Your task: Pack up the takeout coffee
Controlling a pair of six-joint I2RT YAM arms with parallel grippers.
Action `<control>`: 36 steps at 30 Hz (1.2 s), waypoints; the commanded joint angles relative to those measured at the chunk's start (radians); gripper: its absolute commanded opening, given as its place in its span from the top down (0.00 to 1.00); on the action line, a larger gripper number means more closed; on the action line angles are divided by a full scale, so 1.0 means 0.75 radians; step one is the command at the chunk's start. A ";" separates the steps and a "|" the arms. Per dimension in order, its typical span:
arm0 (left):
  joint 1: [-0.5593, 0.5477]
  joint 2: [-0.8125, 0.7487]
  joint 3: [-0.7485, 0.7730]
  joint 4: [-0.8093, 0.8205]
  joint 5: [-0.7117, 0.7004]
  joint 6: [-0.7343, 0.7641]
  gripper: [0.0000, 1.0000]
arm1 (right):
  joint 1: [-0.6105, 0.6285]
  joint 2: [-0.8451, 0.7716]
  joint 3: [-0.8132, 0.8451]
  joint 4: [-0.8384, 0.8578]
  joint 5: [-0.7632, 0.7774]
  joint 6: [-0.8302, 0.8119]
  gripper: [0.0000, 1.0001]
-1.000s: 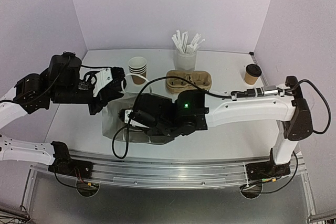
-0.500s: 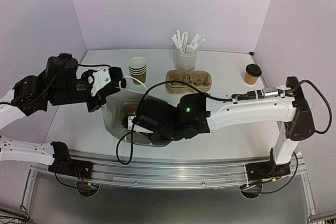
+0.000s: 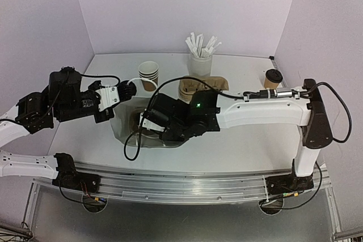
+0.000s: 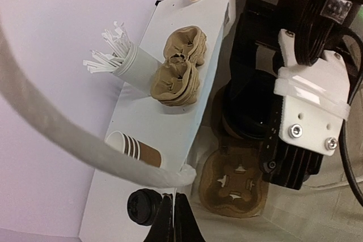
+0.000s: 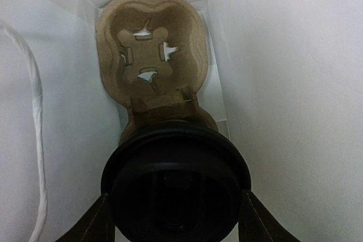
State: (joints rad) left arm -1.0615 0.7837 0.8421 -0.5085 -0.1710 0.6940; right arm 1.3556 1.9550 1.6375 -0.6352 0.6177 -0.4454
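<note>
A white paper bag (image 3: 122,131) stands open on the table. My left gripper (image 4: 173,219) is shut on the bag's upper edge, beside its white handle (image 4: 85,145). A brown cardboard cup carrier (image 5: 150,55) lies on the bag's floor. My right gripper (image 5: 176,222) is down inside the bag, shut on a takeout coffee (image 5: 176,182), a brown cup under a black lid, held over the carrier's near socket. The lid hides the cup's foot, so I cannot tell whether it is seated. A second lidded takeout coffee (image 3: 273,79) stands at the far right.
A stack of empty brown cups (image 3: 148,75) stands behind the bag, with a loose black lid (image 4: 144,207) near my left fingers. A stack of spare carriers (image 3: 204,86) and a white cup of wrapped straws (image 3: 199,60) stand at the back.
My right arm has swung toward the back and gone deeper into the bag with the coffee. My left gripper has drawn the bag's edge slightly toward the front, and the bag's mouth stands wider.
</note>
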 commanded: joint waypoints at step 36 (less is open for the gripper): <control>0.021 -0.065 -0.004 -0.019 0.192 -0.166 1.00 | -0.062 0.297 0.310 -0.058 0.193 0.201 0.80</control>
State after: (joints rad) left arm -1.0531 0.7654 0.8280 -0.5681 -0.0773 0.6281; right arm 1.3216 2.2139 1.8809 -0.6912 0.7770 -0.3201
